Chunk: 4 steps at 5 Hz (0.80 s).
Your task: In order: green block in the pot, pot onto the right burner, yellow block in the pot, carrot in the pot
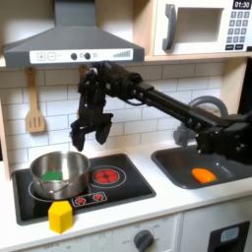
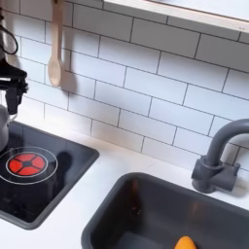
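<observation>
In the first exterior view the silver pot [image 1: 59, 169] stands on the stove's left burner. The green block [image 1: 51, 176] lies inside it. My gripper [image 1: 88, 139] hangs open and empty just above the pot's right rim. The yellow block [image 1: 61, 216] sits at the stove's front edge, below the pot. The carrot [image 1: 203, 175] lies in the sink [image 1: 182, 162] on the first exterior view's right. In the second exterior view the carrot [image 2: 184, 243] shows at the bottom edge inside the sink [image 2: 136, 209], and part of my gripper [image 2: 12, 83] shows at the left edge.
The right burner [image 1: 106, 176] glows red beside the pot; it is the burner [image 2: 26, 162] in the second exterior view. A wooden spatula [image 1: 34, 113] hangs on the tiled wall. The faucet [image 2: 219, 156] stands behind the sink. A range hood [image 1: 69, 44] overhangs the stove.
</observation>
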{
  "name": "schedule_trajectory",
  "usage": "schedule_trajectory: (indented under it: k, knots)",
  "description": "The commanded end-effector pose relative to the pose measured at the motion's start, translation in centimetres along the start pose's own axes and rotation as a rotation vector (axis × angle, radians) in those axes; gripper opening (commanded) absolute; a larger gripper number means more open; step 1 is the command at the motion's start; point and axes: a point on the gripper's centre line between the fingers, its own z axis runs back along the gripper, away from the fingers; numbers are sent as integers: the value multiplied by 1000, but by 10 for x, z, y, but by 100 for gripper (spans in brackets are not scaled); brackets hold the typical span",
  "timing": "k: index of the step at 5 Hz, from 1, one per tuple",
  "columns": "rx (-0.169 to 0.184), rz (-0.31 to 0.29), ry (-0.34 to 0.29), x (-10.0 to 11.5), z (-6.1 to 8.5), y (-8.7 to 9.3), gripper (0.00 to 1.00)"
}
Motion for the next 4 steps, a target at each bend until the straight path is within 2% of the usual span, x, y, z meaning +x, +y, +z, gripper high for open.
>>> schedule_trajectory:
  k: [1,3,4]
  knots:
    - [13,-14,34,12,-21,-5,100]
    - [12,-34,55,11,-32,-6,100]
    - [14,-62,54,4,-31,-5,100]
